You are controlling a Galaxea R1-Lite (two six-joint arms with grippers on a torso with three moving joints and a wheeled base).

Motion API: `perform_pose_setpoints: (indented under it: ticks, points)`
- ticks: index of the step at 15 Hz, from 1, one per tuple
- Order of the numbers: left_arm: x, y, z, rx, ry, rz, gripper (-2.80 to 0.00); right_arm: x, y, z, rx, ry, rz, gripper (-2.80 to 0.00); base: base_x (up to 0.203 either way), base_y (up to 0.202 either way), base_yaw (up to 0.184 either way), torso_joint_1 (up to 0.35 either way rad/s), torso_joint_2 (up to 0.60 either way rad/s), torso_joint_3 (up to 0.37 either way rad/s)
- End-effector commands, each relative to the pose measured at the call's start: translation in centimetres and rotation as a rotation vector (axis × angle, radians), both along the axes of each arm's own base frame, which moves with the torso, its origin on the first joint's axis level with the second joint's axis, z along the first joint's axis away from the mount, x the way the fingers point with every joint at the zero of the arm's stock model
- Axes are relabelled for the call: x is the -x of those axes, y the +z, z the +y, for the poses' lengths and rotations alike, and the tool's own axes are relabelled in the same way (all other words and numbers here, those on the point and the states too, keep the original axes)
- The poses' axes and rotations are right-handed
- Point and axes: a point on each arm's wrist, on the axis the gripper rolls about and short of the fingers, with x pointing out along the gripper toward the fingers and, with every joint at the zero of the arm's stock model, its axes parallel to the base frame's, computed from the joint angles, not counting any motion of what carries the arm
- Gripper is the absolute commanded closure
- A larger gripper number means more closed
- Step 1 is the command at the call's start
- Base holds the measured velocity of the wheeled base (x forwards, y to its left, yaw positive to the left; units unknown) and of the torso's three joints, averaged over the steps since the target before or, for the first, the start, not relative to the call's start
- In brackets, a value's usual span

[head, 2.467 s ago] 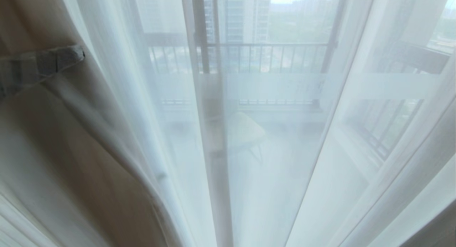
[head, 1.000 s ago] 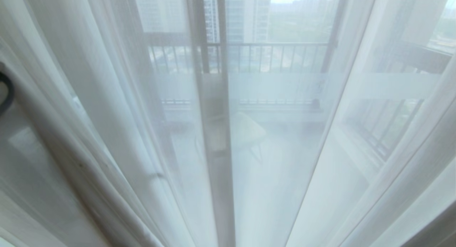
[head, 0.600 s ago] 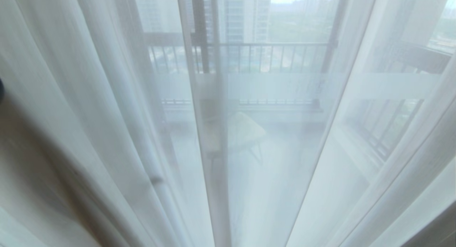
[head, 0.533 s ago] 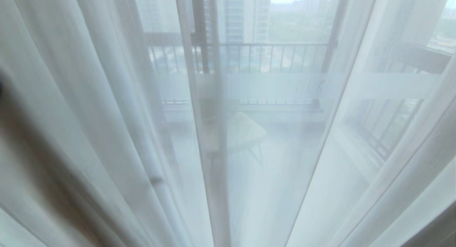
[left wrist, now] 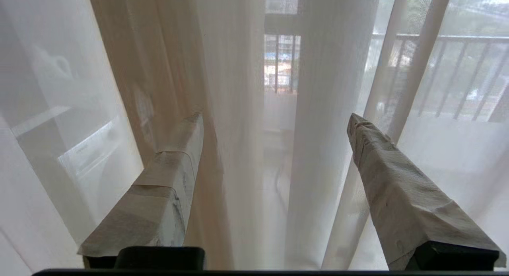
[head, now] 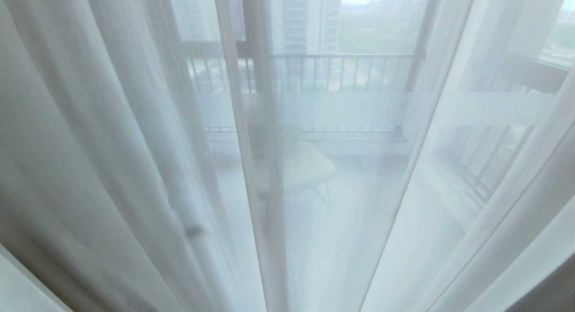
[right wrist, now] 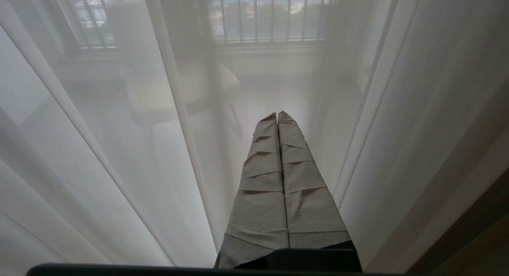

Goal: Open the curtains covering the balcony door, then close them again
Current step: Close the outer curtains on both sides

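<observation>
Curtains (head: 112, 136) fill the whole head view, hanging shut in long pale folds from the top edge to the bottom edge. The sheer layer is thin, so the door (head: 258, 55) shows through it as a dark upright frame in the upper middle of the frame, with a pale frosted band (head: 350, 109) running across the middle. Behind the glass, a railing (head: 341, 71) crosses the upper centre, tall buildings (head: 305, 20) stand at the top, and a light chair (head: 307, 166) is in the centre, all blurred by the fabric. No arm shows in the head view.

In the left wrist view the left gripper (left wrist: 274, 123) points at the curtains with its jaws wide apart and nothing between them. One wrapped finger (left wrist: 175, 168) is at lower left of that frame, in front of a thicker beige fold (left wrist: 159, 69); the other is at lower right, in front of the sheer folds. Whether the tips touch the fabric I cannot tell.

In the right wrist view the right gripper (right wrist: 277, 115) is in the lower centre, its two wrapped fingers pressed together and holding nothing. The sheer fabric hangs just in front of it, with the chair and railing seen dimly through.
</observation>
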Motion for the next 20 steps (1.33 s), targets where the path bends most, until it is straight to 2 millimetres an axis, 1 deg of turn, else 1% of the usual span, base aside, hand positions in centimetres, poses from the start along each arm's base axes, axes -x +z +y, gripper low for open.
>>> perform_pose_setpoints:
  ticks: [1, 2, 3, 4, 5, 9, 11, 13, 14, 15, 17, 19, 20]
  points:
    - [4.7, -1.3, 1.6, 0.015, -0.006, -0.062, -2.80, 0.0, 0.0, 0.0, -0.001, 0.000, 0.001, 0.00, 0.000, 0.000, 0.000, 0.000, 0.00, 0.000]
    - [5.8, -2.3, 1.9, 0.008, -0.008, -0.045, -2.80, 0.0, 0.0, 0.0, -0.001, 0.000, -0.001, 0.00, 0.000, 0.000, 0.000, 0.000, 0.00, 0.000]
    - [6.4, -3.2, 2.1, -0.001, -0.010, -0.020, -2.80, 0.0, 0.0, 0.0, -0.001, 0.000, -0.001, 0.00, 0.000, 0.000, 0.000, 0.000, 0.00, 0.000]
    - [6.5, -3.7, 2.2, -0.008, -0.011, 0.001, -2.80, 0.0, 0.0, 0.0, -0.001, 0.000, -0.001, 0.00, 0.000, 0.000, 0.000, 0.000, 0.00, 0.000]
    - [6.5, -3.6, 2.1, -0.009, -0.011, 0.003, 0.00, 0.0, 0.0, 0.0, -0.001, 0.000, -0.001, 0.00, 0.000, 0.000, 0.000, 0.000, 0.00, 0.000]
    - [5.8, -3.9, 1.9, -0.021, -0.035, 0.028, 0.00, 0.0, 0.0, 0.0, -0.001, 0.000, 0.001, 0.00, 0.000, 0.000, 0.000, 0.000, 0.00, 0.000]
    - [5.9, -4.9, 1.9, -0.024, -0.052, 0.042, 0.00, 0.0, 0.0, 0.0, 0.000, 0.000, -0.001, 0.00, 0.000, 0.000, 0.000, 0.000, 0.00, 0.000]
    - [5.6, -6.0, 1.8, -0.033, -0.054, 0.078, 0.00, 0.0, 0.0, 0.0, -0.001, 0.000, 0.000, 0.00, 0.000, 0.000, 0.000, 0.000, 0.00, 0.000]
    - [5.1, -7.0, 1.6, -0.043, -0.060, 0.116, 0.00, 0.0, 0.0, 0.0, -0.001, 0.000, -0.001, 0.00, 0.000, 0.000, 0.000, 0.000, 0.00, 0.000]
    - [4.5, -8.4, 1.4, -0.043, -0.080, 0.170, 0.00, 0.0, 0.0, 0.0, -0.001, 0.000, -0.001, 0.00, 0.000, 0.000, 0.000, 0.000, 0.00, 0.000]
    - [3.7, -10.9, 1.0, 0.020, -0.129, 0.253, 0.00, 0.0, 0.0, 0.0, 0.000, 0.000, -0.001, 0.00, 0.000, 0.000, 0.000, 0.000, 0.00, 0.000]
    - [3.8, -13.7, 0.6, 0.096, -0.257, 0.325, 0.00, 0.0, 0.0, 0.0, -0.001, 0.000, -0.001, 0.00, 0.000, 0.000, 0.000, 0.000, 0.00, 0.000]
    - [4.2, -15.3, 0.6, 0.129, -0.295, 0.352, 0.00, 0.0, 0.0, 0.0, 0.000, 0.000, 0.000, 0.00, 0.000, 0.000, 0.000, 0.000, 0.00, 0.000]
